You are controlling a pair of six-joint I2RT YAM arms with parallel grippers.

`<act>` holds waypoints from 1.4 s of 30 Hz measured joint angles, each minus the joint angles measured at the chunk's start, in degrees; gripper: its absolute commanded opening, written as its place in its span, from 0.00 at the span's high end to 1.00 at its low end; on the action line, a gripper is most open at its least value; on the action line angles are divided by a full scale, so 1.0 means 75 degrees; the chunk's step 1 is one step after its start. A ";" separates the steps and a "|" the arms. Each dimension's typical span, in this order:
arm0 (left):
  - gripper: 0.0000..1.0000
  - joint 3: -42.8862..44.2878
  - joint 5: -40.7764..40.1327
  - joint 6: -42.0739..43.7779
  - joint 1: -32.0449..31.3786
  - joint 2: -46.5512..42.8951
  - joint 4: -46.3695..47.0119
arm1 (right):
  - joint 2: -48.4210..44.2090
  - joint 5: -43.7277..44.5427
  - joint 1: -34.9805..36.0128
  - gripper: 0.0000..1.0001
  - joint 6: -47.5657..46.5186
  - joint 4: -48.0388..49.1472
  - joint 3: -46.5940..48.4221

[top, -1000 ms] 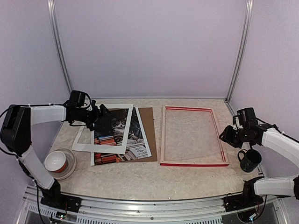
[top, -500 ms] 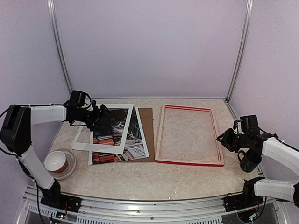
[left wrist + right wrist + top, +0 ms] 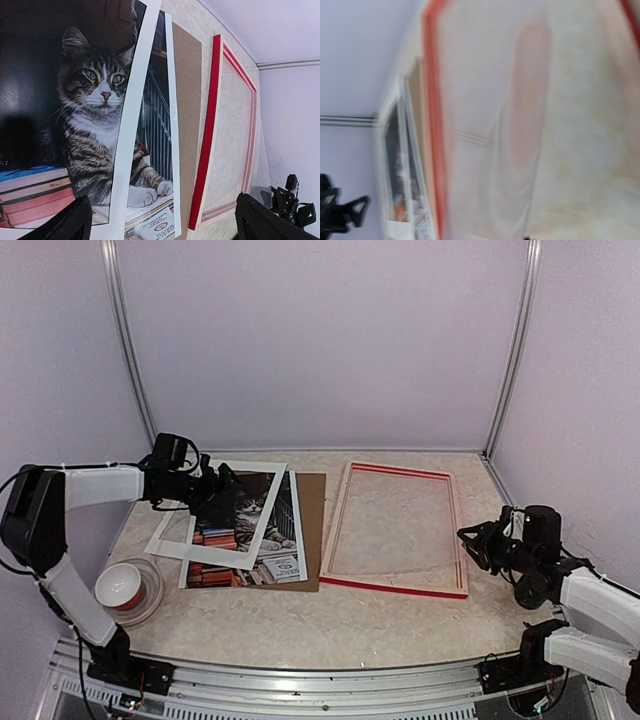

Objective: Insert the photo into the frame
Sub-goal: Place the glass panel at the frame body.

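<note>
Frame (image 3: 390,587) red, pale wood edges; photo (image 3: 245,510) tabby cat, dark bkgd; mat (image 3: 200,552) white; backing brd (image 3: 312,510) brown.

The surface (image 3: 300,625) is pale and marbled, walled on three sides. A brown board (image 3: 313,515) lies flat left of centre, mostly covered by a photo (image 3: 246,512) and a white mat (image 3: 200,553); how far the board runs beneath them is hidden. To its right lies the frame (image 3: 390,587), slightly askew, bare surface showing through it, its near left corner meeting the board. At the near left stands a bowl (image 3: 120,586) in a clear dish (image 3: 152,592). A dark mug (image 3: 527,595) stands near the right edge, partly hidden.
</note>
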 measured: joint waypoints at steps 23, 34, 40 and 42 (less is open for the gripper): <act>0.01 0.0000 0.0000 -0.0198 -0.0256 0.0000 0.0204 | 0.2063 -0.0481 0.0000 0.87 0.0353 0.0819 0.0790; 0.01 0.0000 -0.0003 -0.0385 -0.0592 0.0000 0.0315 | 0.1495 -0.0565 0.0000 1.00 0.0469 0.0650 0.0790; 0.01 0.0169 0.0000 -0.0545 -0.0970 0.0017 0.0405 | 0.0927 -0.0682 0.0000 1.00 0.0466 0.0653 0.0790; 0.01 0.0274 0.0003 -0.0577 -0.1064 0.0017 0.0475 | 0.0635 -0.0694 0.0003 1.00 0.0475 0.0685 0.0793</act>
